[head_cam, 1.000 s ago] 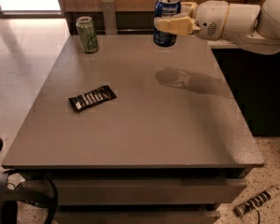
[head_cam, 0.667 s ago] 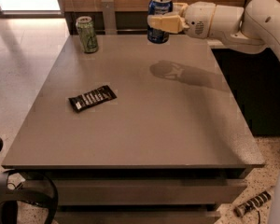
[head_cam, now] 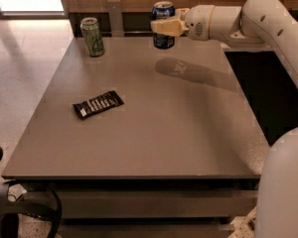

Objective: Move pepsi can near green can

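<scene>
nearest, low in the frame, the grey desk (head_cam: 164,143) shows its front edge. a dark flat packet (head_cam: 98,104) lies left of centre, well apart from both cans. further back, right of centre, a soft shadow (head_cam: 188,71) falls on the desk top.

at the far edge, upper left, the green can (head_cam: 92,36) stands upright. top centre, the pepsi can (head_cam: 162,10) is upright too, pinched around its middle by the gripper (head_cam: 161,28), whose arm (head_cam: 268,19) reaches in from the upper right. the can seems to hang clear of the desk (its shadow sits well below it).

as for progress: the pick-up looks done and the carry is under way, but a clear gap remains between the cans. what is left is to travel left, lower the pepsi can near the green can, and let go.
</scene>
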You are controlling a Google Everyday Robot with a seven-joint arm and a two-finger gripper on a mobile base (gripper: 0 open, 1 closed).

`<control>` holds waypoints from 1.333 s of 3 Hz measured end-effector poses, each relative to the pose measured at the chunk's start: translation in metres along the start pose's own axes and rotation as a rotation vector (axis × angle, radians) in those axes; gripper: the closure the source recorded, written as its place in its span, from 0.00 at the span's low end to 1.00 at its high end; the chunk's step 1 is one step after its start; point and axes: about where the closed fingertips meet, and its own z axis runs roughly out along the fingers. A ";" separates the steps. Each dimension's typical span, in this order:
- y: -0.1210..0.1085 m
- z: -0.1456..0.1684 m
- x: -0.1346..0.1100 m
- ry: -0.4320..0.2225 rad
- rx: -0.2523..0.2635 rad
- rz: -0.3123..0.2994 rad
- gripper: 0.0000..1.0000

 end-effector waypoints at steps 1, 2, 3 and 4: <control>-0.015 0.024 0.014 0.040 0.049 0.014 1.00; -0.026 0.047 0.026 0.014 0.085 0.027 1.00; -0.025 0.068 0.034 -0.018 0.100 0.033 1.00; -0.022 0.096 0.054 0.040 0.111 0.021 1.00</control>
